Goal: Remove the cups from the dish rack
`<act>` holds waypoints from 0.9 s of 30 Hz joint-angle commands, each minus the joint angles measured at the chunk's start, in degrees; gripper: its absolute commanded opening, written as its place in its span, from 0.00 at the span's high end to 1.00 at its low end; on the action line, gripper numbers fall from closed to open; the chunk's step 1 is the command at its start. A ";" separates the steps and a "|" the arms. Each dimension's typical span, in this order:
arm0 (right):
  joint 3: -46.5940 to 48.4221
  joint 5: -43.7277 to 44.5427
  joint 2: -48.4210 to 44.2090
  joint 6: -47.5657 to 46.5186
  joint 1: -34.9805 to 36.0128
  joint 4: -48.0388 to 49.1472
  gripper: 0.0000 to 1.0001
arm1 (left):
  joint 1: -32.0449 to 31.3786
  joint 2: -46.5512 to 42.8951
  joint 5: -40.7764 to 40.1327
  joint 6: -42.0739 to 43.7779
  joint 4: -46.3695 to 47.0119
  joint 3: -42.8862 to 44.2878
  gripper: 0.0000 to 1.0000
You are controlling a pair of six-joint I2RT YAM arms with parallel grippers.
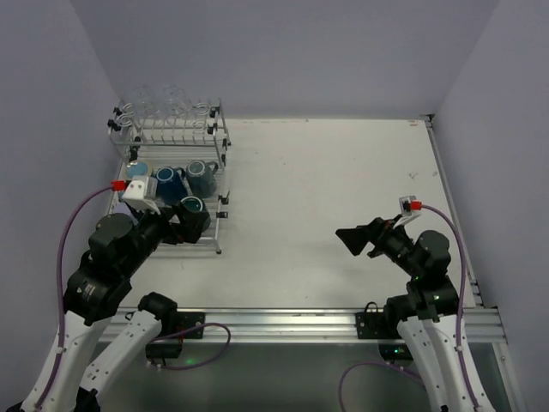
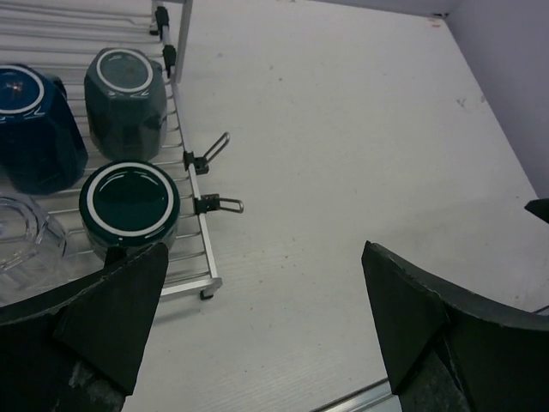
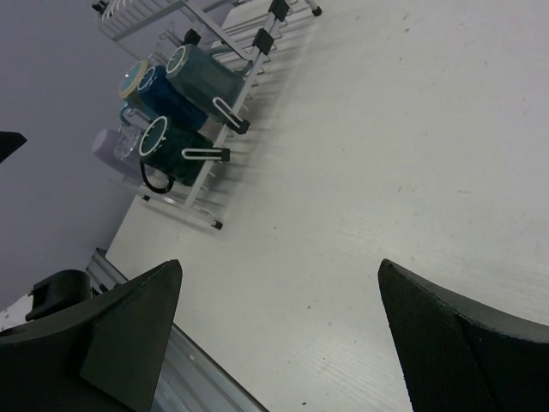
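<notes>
Sitting on the lower tier of the dish rack (image 1: pixel 221 225), at the far left of the table (image 1: pixel 343 163): a dark green cup (image 2: pixel 129 202) upside down by the rack's near right corner, a grey cup (image 2: pixel 126 99) just behind it, also bottom-up, and a blue cup (image 2: pixel 30 120) to the left of the grey one. Further left, a light blue and pale yellow cup (image 3: pixel 133 81), and near the front left of the same tier a lavender cup (image 3: pixel 110 144), partly hidden. Lying beside the dark green cup, a clear glass (image 2: pixel 21 236). Standing on the upper tier at the back, more clear glass tumblers (image 1: pixel 167 101).

Hovering at the rack's near right corner, the left gripper (image 2: pixel 262 292), spread wide and holding nothing, one finger (image 2: pixel 116 309) just beside the dark green cup; touching or not, impossible to tell.

Held well above bare table on the right, well apart from the rack, the right gripper (image 3: pixel 279 318), likewise spread wide and empty, turned toward the rack.
</notes>
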 commanded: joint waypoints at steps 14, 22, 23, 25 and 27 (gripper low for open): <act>-1.59 -3.20 3.83 0.33 0.19 4.05 0.01 | 0.33 19.59 -19.28 0.72 -2.66 0.16 0.00; -1.59 -5.39 4.45 0.33 0.19 5.45 0.01 | 0.41 27.15 -20.86 0.89 4.28 -2.91 0.00; -1.42 -5.57 4.72 0.33 0.19 5.37 0.01 | 0.41 28.47 -21.47 1.06 4.98 -3.61 0.00; -0.98 -4.87 4.98 -0.29 0.19 4.67 0.01 | 0.85 29.70 -21.82 1.33 7.00 -4.41 0.00; -0.54 -4.34 5.07 -1.25 0.10 4.14 0.01 | 1.46 31.02 -21.56 1.77 9.28 -5.37 0.00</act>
